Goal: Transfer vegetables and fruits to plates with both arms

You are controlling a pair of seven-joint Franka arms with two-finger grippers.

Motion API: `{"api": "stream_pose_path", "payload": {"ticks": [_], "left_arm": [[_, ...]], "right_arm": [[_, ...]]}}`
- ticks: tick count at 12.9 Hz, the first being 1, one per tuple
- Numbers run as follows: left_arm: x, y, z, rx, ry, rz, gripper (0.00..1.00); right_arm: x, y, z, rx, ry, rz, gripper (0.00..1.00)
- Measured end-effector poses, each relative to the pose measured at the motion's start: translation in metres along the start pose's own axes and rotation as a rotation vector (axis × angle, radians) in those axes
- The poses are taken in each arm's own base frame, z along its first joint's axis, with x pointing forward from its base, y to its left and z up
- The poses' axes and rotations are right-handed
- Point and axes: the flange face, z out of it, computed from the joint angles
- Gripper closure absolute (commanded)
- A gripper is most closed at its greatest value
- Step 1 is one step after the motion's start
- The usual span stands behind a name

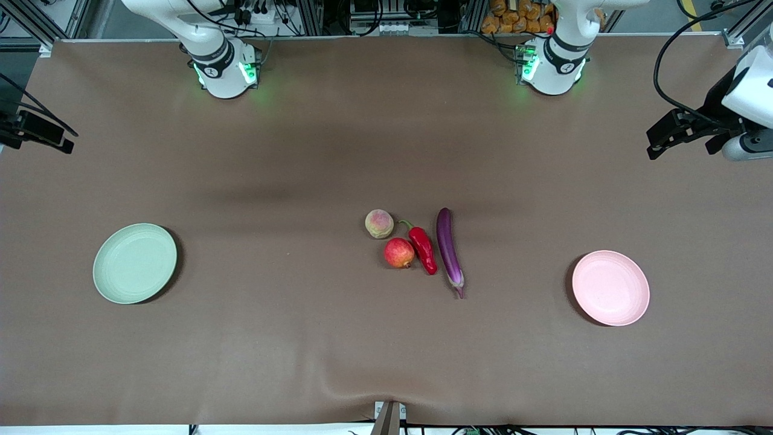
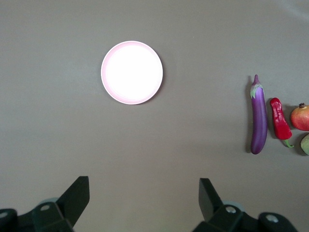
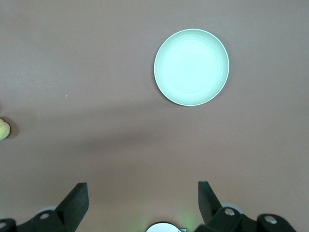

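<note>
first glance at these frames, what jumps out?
A tight cluster mid-table: a long glossy purple eggplant, a shiny red chili pepper, a round red apple-like fruit and, farther from the front camera, a pale fuzzy peach. Two bare round plates flank it: a pale green plate toward the right arm's end, a pale pink plate toward the left arm's. The left end effector and right end effector hang open over bare table.

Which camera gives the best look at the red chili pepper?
The front view: the chili pepper shows whole, curved green stem included, between apple and eggplant. The left wrist view shows it small near the edge; the right wrist view misses it.
</note>
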Motion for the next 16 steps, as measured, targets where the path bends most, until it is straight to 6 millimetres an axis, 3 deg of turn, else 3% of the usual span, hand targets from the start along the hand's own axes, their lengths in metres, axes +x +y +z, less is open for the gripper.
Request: {"api": "stream_pose_path", "payload": {"ticks": [7,16], "left_arm": [[0.000,0.000,-0.004,-0.008,0.006,-0.001,0.00],[0.002,0.004,0.005,-0.019,-0.017,0.006,0.00]], "right_arm": [[0.001,-0.008,0.002,-0.002,-0.005,-0.014,0.00],[0.001,-0.024,0.010,0.043,-0.038,-0.012,0.00]]}}
